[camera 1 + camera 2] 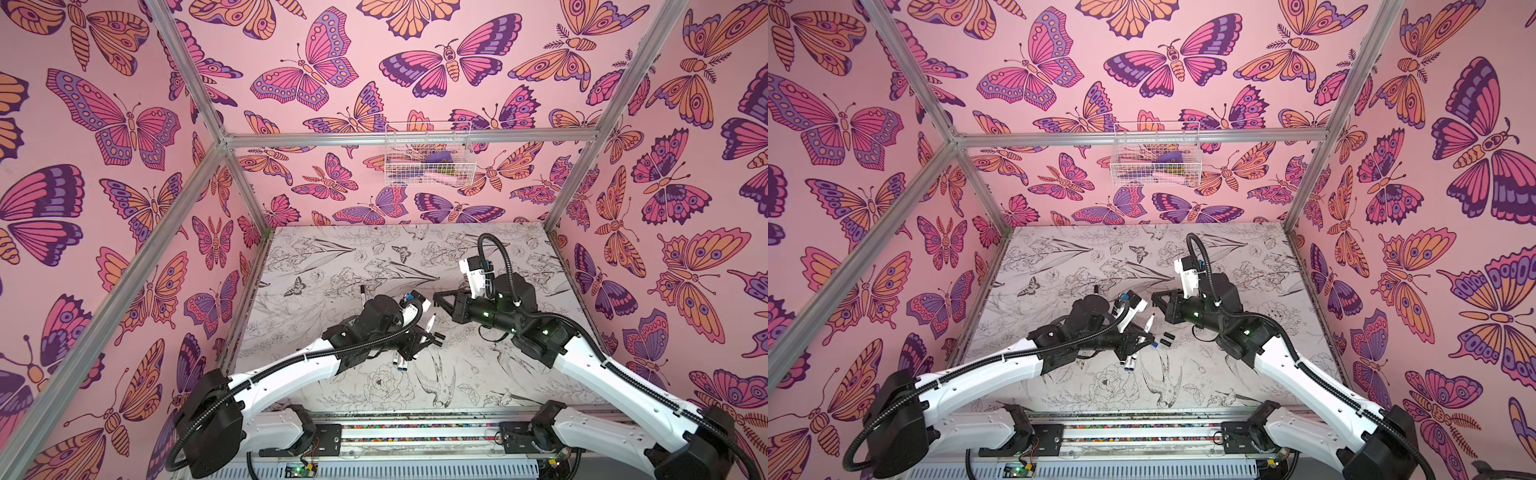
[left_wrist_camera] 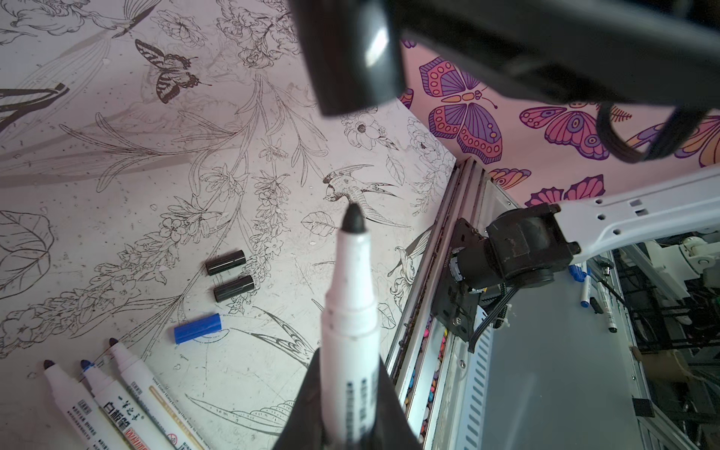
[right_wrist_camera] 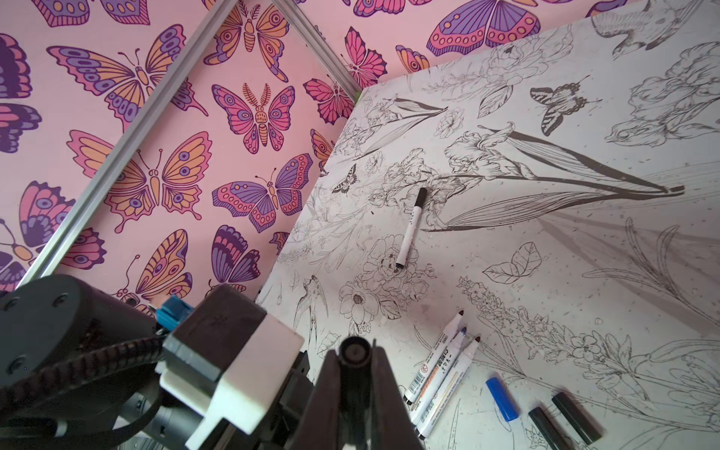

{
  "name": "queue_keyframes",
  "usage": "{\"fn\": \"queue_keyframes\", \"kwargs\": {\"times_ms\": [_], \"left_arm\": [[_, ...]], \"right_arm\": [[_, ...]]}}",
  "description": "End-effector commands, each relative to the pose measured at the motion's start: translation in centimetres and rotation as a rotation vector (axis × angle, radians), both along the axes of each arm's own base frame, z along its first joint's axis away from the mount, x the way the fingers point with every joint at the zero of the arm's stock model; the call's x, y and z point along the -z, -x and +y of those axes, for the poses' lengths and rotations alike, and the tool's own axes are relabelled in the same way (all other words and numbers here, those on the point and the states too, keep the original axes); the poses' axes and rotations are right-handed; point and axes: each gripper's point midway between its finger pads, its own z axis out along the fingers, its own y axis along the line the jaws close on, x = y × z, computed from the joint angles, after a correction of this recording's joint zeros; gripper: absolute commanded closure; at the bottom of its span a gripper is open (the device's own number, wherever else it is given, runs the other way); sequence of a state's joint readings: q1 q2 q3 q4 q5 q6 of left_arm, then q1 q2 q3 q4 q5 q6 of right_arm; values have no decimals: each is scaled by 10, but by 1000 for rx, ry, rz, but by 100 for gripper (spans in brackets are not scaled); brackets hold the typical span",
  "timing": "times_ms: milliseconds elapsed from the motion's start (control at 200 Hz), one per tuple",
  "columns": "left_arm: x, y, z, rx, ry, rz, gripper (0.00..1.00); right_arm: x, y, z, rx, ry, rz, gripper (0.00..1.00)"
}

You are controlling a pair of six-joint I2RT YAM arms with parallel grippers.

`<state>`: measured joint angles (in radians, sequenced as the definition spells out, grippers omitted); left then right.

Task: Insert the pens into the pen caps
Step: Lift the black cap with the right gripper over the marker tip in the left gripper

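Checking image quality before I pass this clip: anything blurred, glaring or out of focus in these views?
Left wrist view: the black cap is close, out of focus, with a glare patch; the held pen is blurred too. Right wrist view: the right gripper and that cap are soft, the loose pens crisp. In both top views: even light, no glare.

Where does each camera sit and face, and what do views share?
Both top views: high over the front, looking down at the table; left arm and right arm show.
Left wrist: along left fingers, shut on a pen, toward the right arm's base.
Right wrist: along right fingers, shut on a black cap, toward the far left corner; left arm shows.
Shared: both wrist views show the blue cap and three uncapped pens.
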<state>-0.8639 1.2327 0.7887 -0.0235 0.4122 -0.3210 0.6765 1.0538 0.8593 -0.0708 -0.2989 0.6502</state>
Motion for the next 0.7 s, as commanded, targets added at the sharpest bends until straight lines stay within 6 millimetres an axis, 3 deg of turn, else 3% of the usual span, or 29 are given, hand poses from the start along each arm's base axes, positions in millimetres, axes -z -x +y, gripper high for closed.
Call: {"fn": "queue_keyframes", "kwargs": {"times_ms": [0,696], "left_arm": [[-12,0,-6,21,26,-36,100],[-13,0,-6,19,29,-38,100]], "right_arm": [[-2,2,7,-50,-8,4,100],[16,9,-2,-36,29,29,100]]}}
